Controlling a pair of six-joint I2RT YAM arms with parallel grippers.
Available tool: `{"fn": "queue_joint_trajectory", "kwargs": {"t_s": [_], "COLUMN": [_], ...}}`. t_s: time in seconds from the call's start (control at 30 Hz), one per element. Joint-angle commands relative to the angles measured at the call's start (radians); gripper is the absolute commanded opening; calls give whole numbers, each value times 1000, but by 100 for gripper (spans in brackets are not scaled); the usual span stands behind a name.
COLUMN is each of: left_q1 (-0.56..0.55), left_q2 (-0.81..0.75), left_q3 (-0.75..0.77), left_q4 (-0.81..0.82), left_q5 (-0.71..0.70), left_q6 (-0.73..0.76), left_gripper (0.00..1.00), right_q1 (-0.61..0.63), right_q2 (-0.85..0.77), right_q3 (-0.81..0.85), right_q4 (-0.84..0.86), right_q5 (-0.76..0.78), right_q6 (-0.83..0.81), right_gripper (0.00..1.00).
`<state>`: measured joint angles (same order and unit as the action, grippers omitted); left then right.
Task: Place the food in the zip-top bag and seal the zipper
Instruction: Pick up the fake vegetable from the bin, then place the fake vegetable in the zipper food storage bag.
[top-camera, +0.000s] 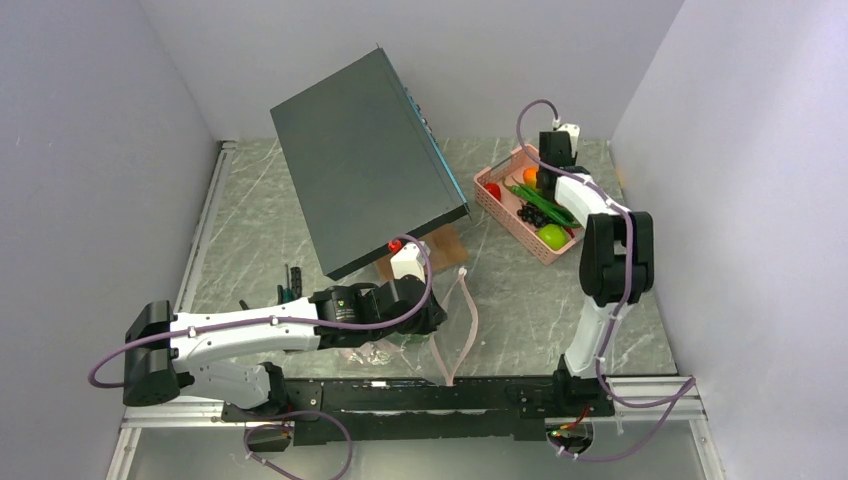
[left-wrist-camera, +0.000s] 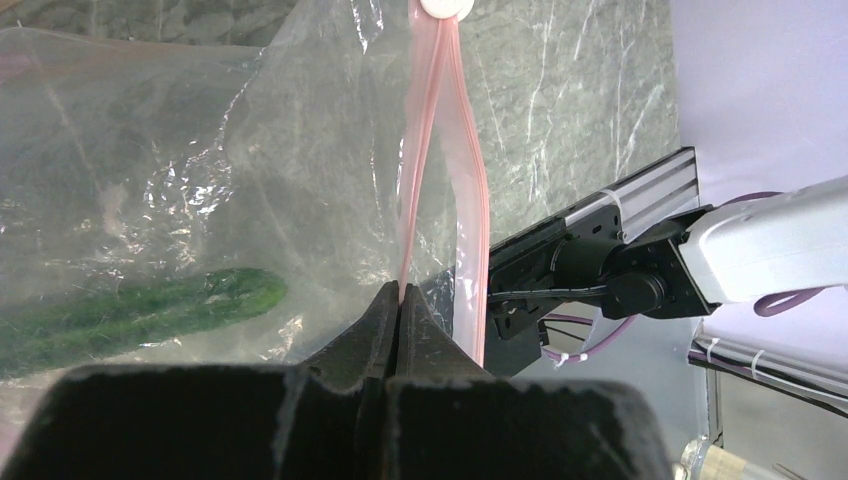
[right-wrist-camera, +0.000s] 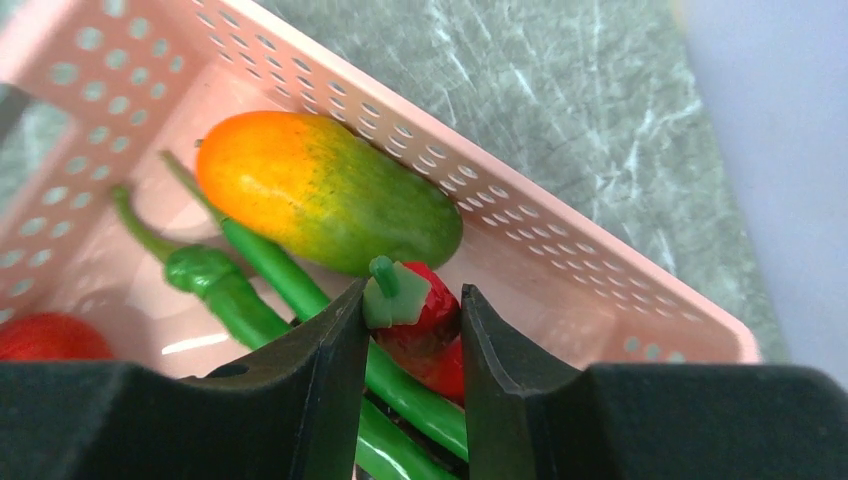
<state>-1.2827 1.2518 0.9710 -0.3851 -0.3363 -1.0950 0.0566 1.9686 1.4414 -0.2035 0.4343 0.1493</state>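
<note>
The left pincer (left-wrist-camera: 398, 300) is pressed tight on the zipper (left-wrist-camera: 432, 150). The pink strip comes up out of the closed jaws and runs away from them to a white slider (left-wrist-camera: 445, 6) at its far end. The zip-top bag (left-wrist-camera: 200, 170) billows out to one side of that pincer. One long green pod (left-wrist-camera: 140, 312) lies inside it, just beside the fingers (blurred by the plastic).

Over in the pink basket (right-wrist-camera: 560, 255), the right pincer (right-wrist-camera: 412, 300) has a small red piece (right-wrist-camera: 428, 325) between its jaws, green cap towards the tips. Both fingers look to be at its skin, but whether it is truly pinched I cannot tell. Just beyond the fingertips lies the mango (right-wrist-camera: 320, 190). Green pods (right-wrist-camera: 235, 290) run beneath the jaws and off to one side.
</note>
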Motion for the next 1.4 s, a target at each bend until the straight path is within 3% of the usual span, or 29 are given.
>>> {"fn": "queue_joint_trajectory", "kwargs": {"t_s": [0.0, 0.17, 0.47, 0.7, 0.83, 0.97, 1.1, 1.37], "left_q1": [-4, -4, -4, 0, 0, 2, 2, 11], "left_q2": [-22, -29, -21, -28, -38, -58, -74, -84], "left_q3": [23, -1, -17, -17, -18, -38, -48, -58], "left_q4": [45, 87, 132, 158, 170, 202, 220, 265], "left_q5": [13, 28, 37, 33, 40, 33, 23, 37], "left_q6": [-19, -44, -68, -70, -74, -90, -102, -130], "left_gripper": [0, 0, 0, 0, 0, 0, 0, 0], "right_q1": [37, 38, 35, 38, 41, 40, 44, 74], "right_q2": [-233, -414, -757, -1077, -1181, -1285, -1426, -1493], "right_q3": [-26, -89, -192, -418, -508, -600, -702, -746], "right_q4": [22, -27, -107, -75, -28, 13, 85, 33], "right_q5": [64, 56, -132, -544, -820, -998, -1049, -1020], "right_q6": [43, 174, 367, 622, 746, 846, 971, 958], "right_gripper": [0, 0, 0, 0, 0, 0, 0, 0]}}
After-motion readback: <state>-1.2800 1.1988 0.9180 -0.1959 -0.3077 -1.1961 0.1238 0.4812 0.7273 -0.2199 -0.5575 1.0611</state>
